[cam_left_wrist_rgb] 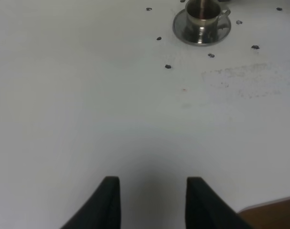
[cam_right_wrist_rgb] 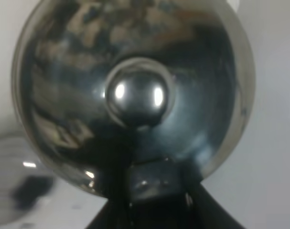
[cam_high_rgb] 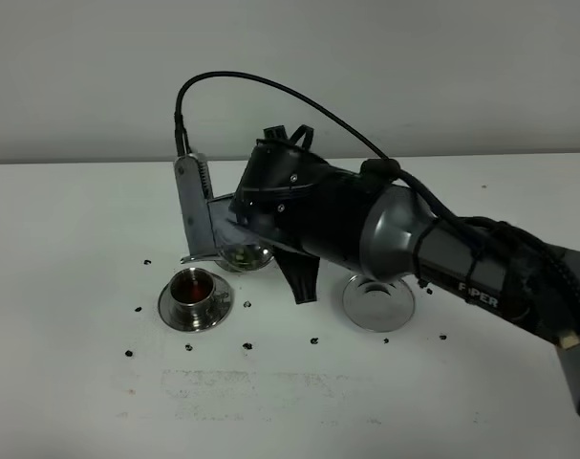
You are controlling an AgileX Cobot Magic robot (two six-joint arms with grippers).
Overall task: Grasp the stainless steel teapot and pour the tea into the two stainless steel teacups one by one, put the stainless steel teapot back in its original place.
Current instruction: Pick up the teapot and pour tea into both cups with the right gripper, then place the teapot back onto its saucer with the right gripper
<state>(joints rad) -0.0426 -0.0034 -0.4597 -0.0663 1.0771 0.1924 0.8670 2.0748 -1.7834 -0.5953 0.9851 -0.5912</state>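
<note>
My right gripper (cam_high_rgb: pixel 263 239) reaches across from the right and is shut on the handle of the stainless steel teapot (cam_high_rgb: pixel 244 254), which is tilted to the left. Its thin spout (cam_high_rgb: pixel 198 256) points just above a teacup (cam_high_rgb: pixel 194 289) holding red tea on a saucer (cam_high_rgb: pixel 218 314). The right wrist view is filled by the teapot's lid and knob (cam_right_wrist_rgb: pixel 137 93), with the gripper (cam_right_wrist_rgb: pixel 149 183) closed below it. The second teacup is hidden behind the teapot and arm. An empty saucer, the original place (cam_high_rgb: pixel 377 302), lies to the right. My left gripper (cam_left_wrist_rgb: pixel 152 200) hangs open over bare table, far from the teacup (cam_left_wrist_rgb: pixel 204 19).
Small dark specks (cam_high_rgb: pixel 247 345) are scattered on the white table (cam_high_rgb: pixel 79 382) around the saucers. A black cable (cam_high_rgb: pixel 270 91) arcs above the right arm. The table's edge (cam_left_wrist_rgb: pixel 273 214) shows close to the left gripper.
</note>
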